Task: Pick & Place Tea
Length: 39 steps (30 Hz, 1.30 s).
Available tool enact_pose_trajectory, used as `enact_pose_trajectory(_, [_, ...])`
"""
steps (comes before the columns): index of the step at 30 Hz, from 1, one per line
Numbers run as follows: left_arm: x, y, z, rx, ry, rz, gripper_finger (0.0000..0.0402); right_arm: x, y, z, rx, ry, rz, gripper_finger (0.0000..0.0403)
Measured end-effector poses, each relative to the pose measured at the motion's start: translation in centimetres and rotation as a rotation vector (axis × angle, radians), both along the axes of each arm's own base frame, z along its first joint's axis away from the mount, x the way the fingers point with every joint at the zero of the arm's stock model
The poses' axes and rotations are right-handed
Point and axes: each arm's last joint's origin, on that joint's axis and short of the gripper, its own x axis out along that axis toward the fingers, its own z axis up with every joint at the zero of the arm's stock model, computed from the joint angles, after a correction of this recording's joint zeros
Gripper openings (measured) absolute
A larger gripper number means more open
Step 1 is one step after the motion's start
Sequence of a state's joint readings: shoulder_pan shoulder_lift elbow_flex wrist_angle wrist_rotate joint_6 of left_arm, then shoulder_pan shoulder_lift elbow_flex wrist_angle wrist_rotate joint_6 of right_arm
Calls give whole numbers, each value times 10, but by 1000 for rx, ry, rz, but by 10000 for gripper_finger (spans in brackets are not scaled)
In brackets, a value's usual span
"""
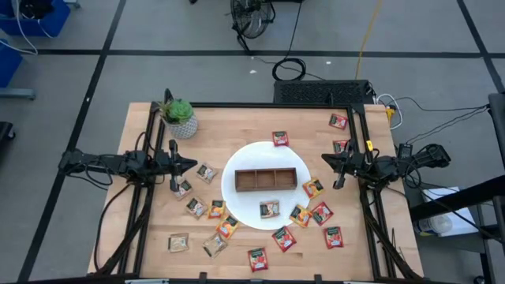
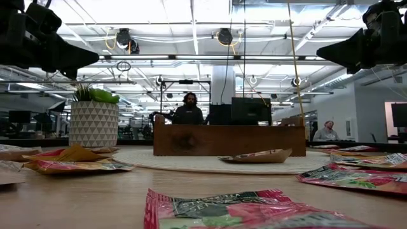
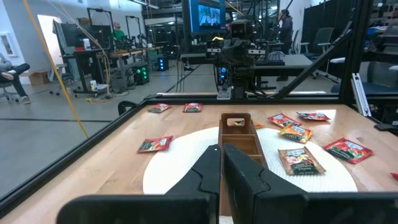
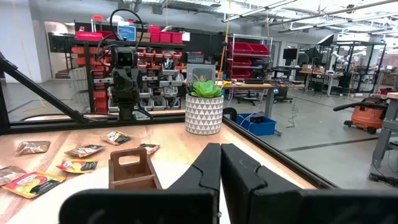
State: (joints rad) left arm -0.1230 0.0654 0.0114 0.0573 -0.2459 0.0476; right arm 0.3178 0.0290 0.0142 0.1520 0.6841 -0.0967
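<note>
- Both grippers hang clear of the tabletop, nothing in either: the left gripper (image 1: 192,165) is clenched, fingers (image 3: 205,171) pressed together, pointing in at the plate from the table's left side; the right gripper (image 1: 325,160) mirrors it from the right, also clamped shut and empty.
- Tea everywhere, folks: small flat square sachets in red, orange-yellow and grey-beige lie scattered over the pale wooden table (image 1: 142,237).
- One sachet on the plate (image 1: 270,209) lies just in front of the tray, not in it.
- A loose cluster of left-side sachets (image 1: 196,207) runs along the plate's left and near edge; a yellow-orange sachet (image 1: 313,188) and a red sachet (image 1: 333,237) belong to the right-side spread.
- Another red sachet at the far rim (image 1: 280,139) sits just beside the plate, with two more near the far right corner.
- At the centre, the brown three-compartment wooden tray (image 1: 266,180) rests on the big round white plate (image 1: 237,170); from above, all three compartments look bare.
- By my read, the job has hardly begun: no sachet gripped, none in the tray, and every one left to place.
- A green plant in a white patterned pot (image 1: 180,118) stands at the far left corner, well apart from the action.
</note>
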Motion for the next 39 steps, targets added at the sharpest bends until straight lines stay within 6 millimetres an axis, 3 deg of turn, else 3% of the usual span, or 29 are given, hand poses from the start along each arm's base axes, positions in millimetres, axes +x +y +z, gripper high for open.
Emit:
enact_pose_trajectory(6, [0,0,0,0,0,0,21,-1,-4,-1,11,17,-157,0])
enact_pose_trajectory(39, [0,0,0,0,-1,0,21,-1,-4,-1,12,15,-154,0])
